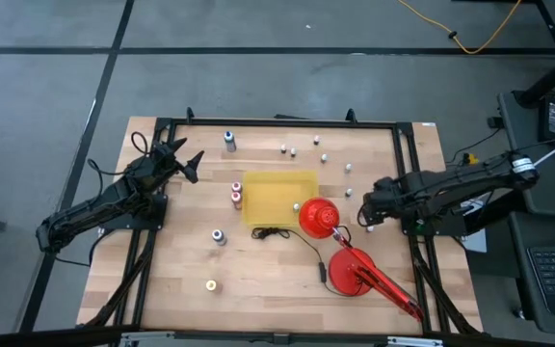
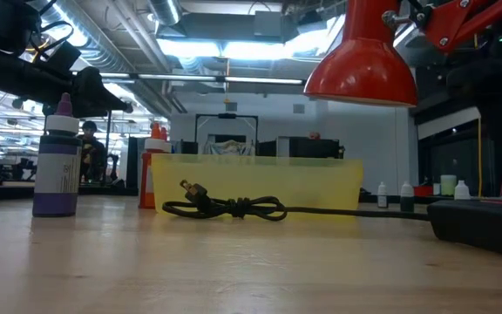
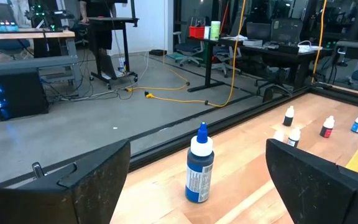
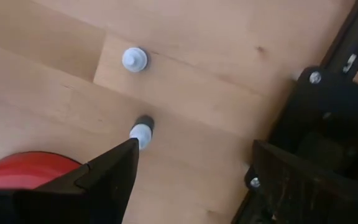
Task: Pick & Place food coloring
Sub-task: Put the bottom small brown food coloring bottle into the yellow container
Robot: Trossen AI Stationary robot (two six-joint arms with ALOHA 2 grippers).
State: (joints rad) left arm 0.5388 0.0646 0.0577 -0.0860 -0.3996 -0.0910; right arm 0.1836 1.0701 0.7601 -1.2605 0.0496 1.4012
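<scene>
1. Left tool (image 1: 186,159) raised over the desk's (image 1: 162,299) far-left part, jaws spread wide, grasping nothing; in the left wrist view, only the two dark fingers (image 3: 73,186) visible, cut off by the frame edge.
2. Blue-topped bottle (image 3: 199,163) upright on the wood just ahead of that tool, between its fingers in the wrist view, untouched; label print too small to read.
3. Right tool (image 1: 366,207) at the desk's right side, beside the red lamp shade (image 1: 318,216), jaws apart, nothing between them.
4. Below it in the right wrist view, two small bottles seen from the top: one white cap (image 4: 134,60) clear of the fingers, another (image 4: 141,132) partly hidden behind one finger; body colours impossible to tell.
5. Remaining food coloring scattered: red-topped pair (image 1: 236,192) touching the yellow tray's (image 1: 279,196) left wall, one bottle (image 1: 218,236) left of the black cord (image 1: 273,233), an orange-yellow top (image 1: 211,285) near the front edge, several tiny white-capped ones (image 1: 302,146) along the far side, too small to tell colours.
6. Low view: purple-bodied bottle (image 2: 57,160) upright at left; the tray's inside hidden behind its translucent wall; lamp shade cut off at the top.
7. Second red round lamp base (image 1: 351,273) front-right, its arm running off toward the desk's corner.
</scene>
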